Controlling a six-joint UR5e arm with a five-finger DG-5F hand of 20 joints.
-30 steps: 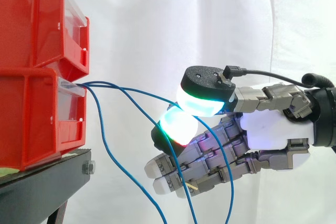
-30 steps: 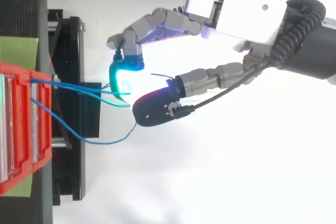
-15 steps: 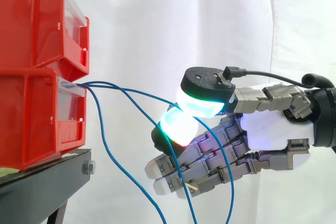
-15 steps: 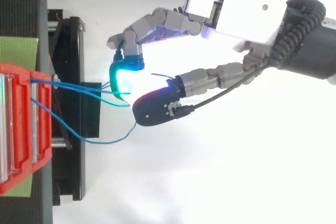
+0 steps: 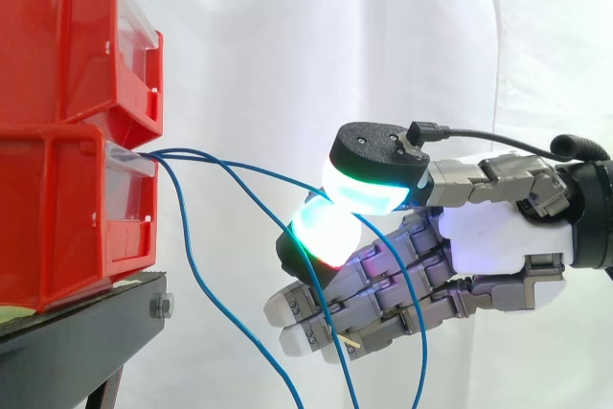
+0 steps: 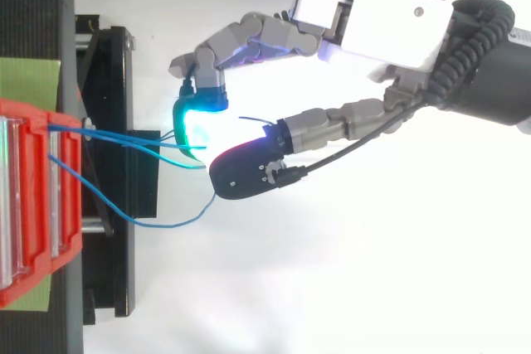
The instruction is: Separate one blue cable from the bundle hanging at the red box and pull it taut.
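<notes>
Just right of the lower red box [image 5: 57, 208], we find the hand [image 5: 488, 237] unmoved over the last second. Its thumb and one finger are curled together, their glowing pads nipping one blue cable [image 5: 263, 172] that runs from the box's lip. The other strands of the bundle [image 5: 187, 237] droop past the remaining fingers. The nipped cable curves slightly, so we judge the grasp set and the taut pull not yet begun.
</notes>
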